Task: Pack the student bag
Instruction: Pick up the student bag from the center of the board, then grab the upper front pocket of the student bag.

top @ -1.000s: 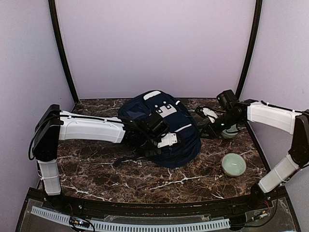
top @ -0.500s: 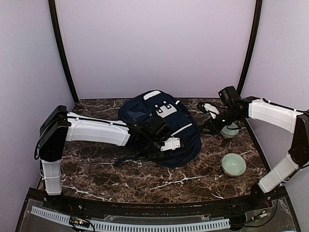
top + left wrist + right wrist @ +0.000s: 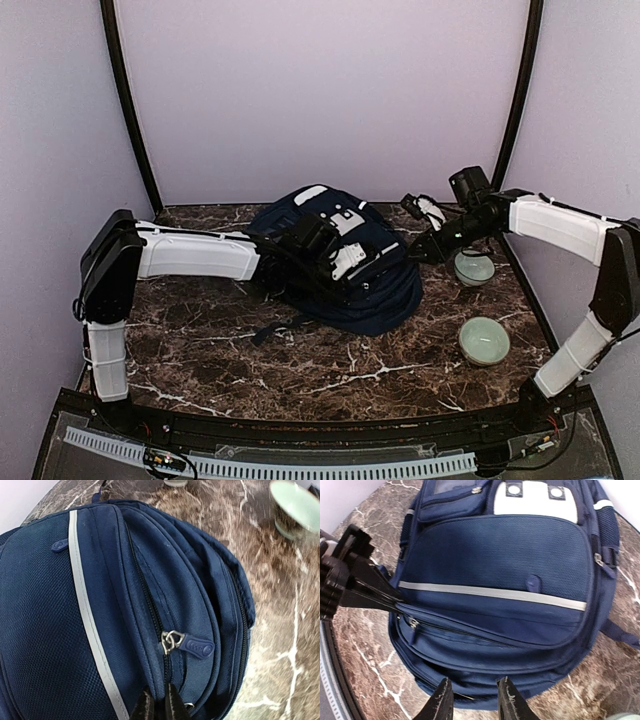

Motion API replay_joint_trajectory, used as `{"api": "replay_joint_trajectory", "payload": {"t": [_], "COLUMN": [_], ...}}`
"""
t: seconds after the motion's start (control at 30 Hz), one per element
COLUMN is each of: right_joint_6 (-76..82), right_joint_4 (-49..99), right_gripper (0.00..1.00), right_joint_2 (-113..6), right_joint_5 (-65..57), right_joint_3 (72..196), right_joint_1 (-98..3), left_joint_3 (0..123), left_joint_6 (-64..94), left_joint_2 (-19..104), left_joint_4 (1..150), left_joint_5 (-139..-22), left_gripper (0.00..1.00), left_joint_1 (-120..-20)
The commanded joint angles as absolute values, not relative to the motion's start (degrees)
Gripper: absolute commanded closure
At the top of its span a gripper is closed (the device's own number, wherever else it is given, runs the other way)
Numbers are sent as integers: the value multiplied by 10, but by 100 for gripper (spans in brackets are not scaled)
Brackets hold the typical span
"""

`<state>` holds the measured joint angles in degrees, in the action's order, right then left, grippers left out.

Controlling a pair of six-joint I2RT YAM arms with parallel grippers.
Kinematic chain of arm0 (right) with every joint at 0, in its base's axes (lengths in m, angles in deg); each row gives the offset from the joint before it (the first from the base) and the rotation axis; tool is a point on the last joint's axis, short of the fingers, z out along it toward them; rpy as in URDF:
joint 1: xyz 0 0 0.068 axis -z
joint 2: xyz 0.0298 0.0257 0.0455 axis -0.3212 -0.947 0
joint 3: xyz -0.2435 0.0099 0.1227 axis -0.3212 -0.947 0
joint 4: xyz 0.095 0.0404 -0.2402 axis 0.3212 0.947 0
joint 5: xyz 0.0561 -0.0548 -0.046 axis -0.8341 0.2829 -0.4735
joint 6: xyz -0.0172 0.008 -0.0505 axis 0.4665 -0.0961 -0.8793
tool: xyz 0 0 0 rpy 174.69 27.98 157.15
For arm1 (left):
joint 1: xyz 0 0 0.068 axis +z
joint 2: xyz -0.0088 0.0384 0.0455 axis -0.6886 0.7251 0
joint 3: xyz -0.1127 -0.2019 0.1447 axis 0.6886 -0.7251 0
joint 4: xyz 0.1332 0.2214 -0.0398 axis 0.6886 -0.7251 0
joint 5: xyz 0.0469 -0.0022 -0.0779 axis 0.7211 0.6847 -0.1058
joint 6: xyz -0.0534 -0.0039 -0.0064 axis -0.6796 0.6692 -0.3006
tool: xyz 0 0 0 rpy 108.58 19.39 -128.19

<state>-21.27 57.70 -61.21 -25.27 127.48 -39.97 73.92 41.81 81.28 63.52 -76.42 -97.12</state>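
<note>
The student bag (image 3: 378,292) lies front panel up in the middle of the marble worktop (image 3: 300,372), toward the back wall; its white patch with buckles (image 3: 535,497) is at the far end; a pale stripe (image 3: 495,594) runs across the front panel; one dark strap (image 3: 268,330) trails onto the stone at the bag's near left side.

Your left hand (image 3: 160,706) reaches across the top of the bag; in its wrist view the two fingers are pinched close together on a fold of navy fabric right at a zip line, so it is clamped on the bag itself; the metal slider and navy zip pull (image 3: 196,646) sit just beyond the fingertips, not between them; the right wrist view shows the same black fingers meeting at that zip line on the bag's side.

Your right hand (image 3: 472,701) is raised at the bag's right edge; its fingers stand a moderate gap apart with the bag's rounded rim showing between them; the gap is not closed on the fabric, and you cannot tell whether either finger touches it.

Two pale green bowls stand to the right of the bag; one (image 3: 473,268) is close beside your right wrist; the other (image 3: 484,340) is nearer you, apart from the bag.
</note>
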Motion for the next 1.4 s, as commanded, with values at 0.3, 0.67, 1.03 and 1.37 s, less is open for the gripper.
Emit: {"api": "replay_joint_trajectory", "payload": {"t": [0.3, 0.67, 1.03, 1.37], "right_joint_6": [-110, -55, -54, -54], "right_joint_4": [467, 424, 417, 417], "right_gripper": [64, 66, 89, 100], "right_joint_2": [-644, -691, -688, -693], "right_joint_5": [-325, -318, -283, -271], "right_joint_3": [1230, 1239, 1232, 1227], "right_joint_1": [-486, -510, -510, -505], "left_joint_3": [705, 689, 687, 685], "left_joint_6": [202, 185, 189, 189], "left_joint_2": [770, 760, 759, 759], "left_joint_4": [831, 852, 854, 854], "left_joint_5": [-909, -932, -942, -945], "left_gripper": [100, 100, 99, 99], "left_joint_1": [-921, -921, -921, -921]}}
